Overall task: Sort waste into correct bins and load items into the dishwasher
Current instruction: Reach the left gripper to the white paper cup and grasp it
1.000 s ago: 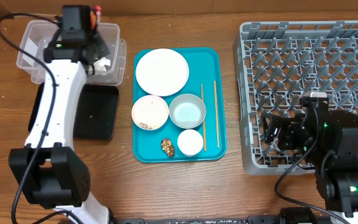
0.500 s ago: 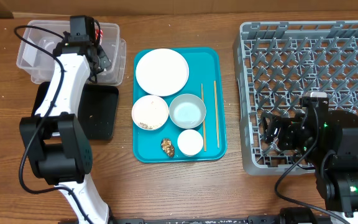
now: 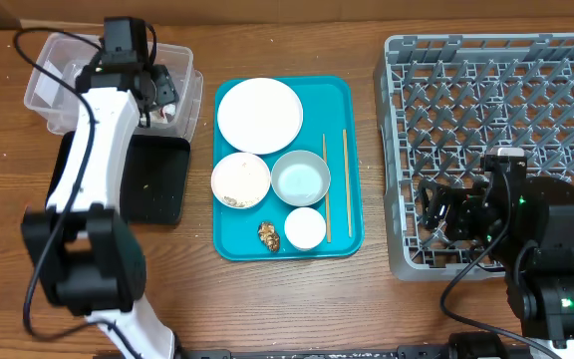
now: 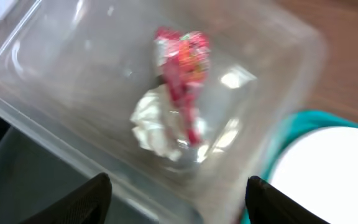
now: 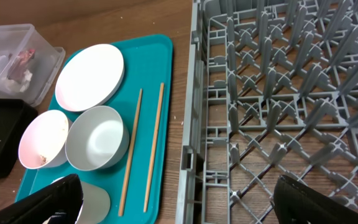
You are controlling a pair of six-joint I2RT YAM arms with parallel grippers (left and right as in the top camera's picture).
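My left gripper point(image 3: 157, 88) hangs over the clear plastic tub point(image 3: 53, 85), open. Nothing is between its fingers. The crumpled red-and-white wrapper point(image 4: 179, 93) lies loose on the tub's floor below it. On the teal tray point(image 3: 342, 95) sit a white plate point(image 3: 259, 115), a white bowl point(image 3: 240, 179) with rice grains point(image 3: 235, 198), a pale-blue bowl point(image 3: 300, 178), a small white cup point(image 3: 305, 227), a brown food lump point(image 3: 269, 235) and two wooden chopsticks point(image 3: 327, 184). My right gripper point(image 3: 436, 214) stands open and empty over the front left part of the grey dish rack point(image 3: 496, 90).
A shallow black tray point(image 3: 157, 179) lies in front of the clear tub, partly under my left arm. The dish rack's near left wall point(image 5: 191, 124) stands just right of the teal tray. Bare wooden table point(image 3: 297, 299) runs along the front.
My left gripper has opened and let the wrapper drop into the clear tub; its arm swayed slightly over the tub. The right arm has not moved.
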